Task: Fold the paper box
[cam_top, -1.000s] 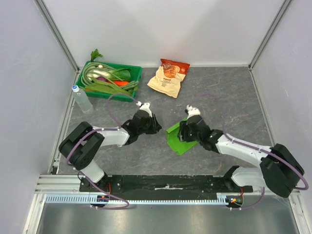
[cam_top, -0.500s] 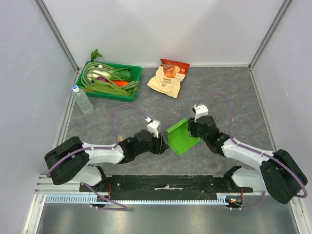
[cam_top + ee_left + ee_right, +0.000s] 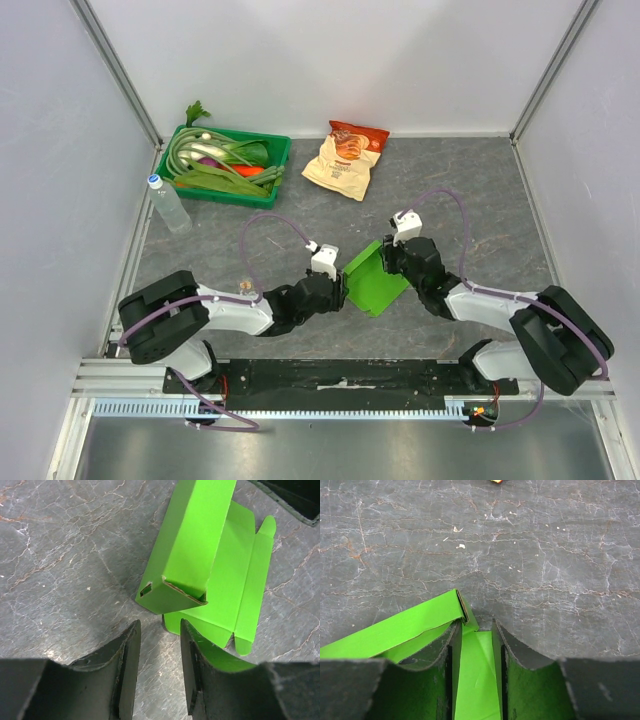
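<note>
I am holding both claws at the paper box (image 3: 372,282), mid-table.
My left gripper (image 3: 160,630) is gaping just short of its raised wall; my right gripper (image 3: 476,630) is straddling a flap, grip I cannot tell. The snack bag (image 3: 347,158) print is blurring out; grey veined table (image 3: 480,190), white walls (image 3: 330,60).

My left arm (image 3: 225,308) and right arm (image 3: 490,305): white links, bulky black joints. Purple cables (image 3: 275,217) loop off each wrist, centre frame. Fingers (image 3: 125,672) matte black, edges rough.

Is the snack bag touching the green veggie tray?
Apart. The top view shows a strip of bare grey table between the snack bag and the tray.
</note>
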`<action>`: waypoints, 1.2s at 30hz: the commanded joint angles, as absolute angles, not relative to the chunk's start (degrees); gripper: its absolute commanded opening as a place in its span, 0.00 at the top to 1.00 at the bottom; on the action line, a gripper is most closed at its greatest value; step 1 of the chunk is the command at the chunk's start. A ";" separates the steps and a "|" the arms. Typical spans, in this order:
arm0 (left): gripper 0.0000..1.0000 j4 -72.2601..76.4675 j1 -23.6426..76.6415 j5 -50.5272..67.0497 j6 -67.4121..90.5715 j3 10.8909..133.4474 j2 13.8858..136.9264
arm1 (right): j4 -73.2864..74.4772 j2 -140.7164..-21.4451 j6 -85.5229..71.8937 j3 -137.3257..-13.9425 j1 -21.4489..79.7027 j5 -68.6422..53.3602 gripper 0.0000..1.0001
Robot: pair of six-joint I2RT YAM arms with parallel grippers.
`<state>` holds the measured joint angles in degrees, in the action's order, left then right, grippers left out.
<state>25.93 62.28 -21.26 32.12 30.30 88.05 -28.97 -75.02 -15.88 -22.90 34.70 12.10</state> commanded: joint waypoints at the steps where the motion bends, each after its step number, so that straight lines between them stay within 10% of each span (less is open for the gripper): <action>1: 0.56 29.36 63.72 -27.51 31.99 32.87 89.21 | -36.21 -76.99 -14.86 -22.50 34.80 11.43 0.65; 25: 0.47 30.58 64.43 -42.36 32.61 35.95 93.60 | -48.95 -80.86 -20.74 -17.23 34.80 8.18 0.64; 36: 0.67 40.76 61.53 -42.45 23.48 35.51 96.24 | -47.37 -80.94 -21.89 -18.45 35.07 7.12 0.66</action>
<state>32.64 61.95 -39.09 29.30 34.63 95.22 -44.88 -80.84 -21.50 -17.69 34.72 7.44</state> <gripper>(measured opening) 0.330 0.350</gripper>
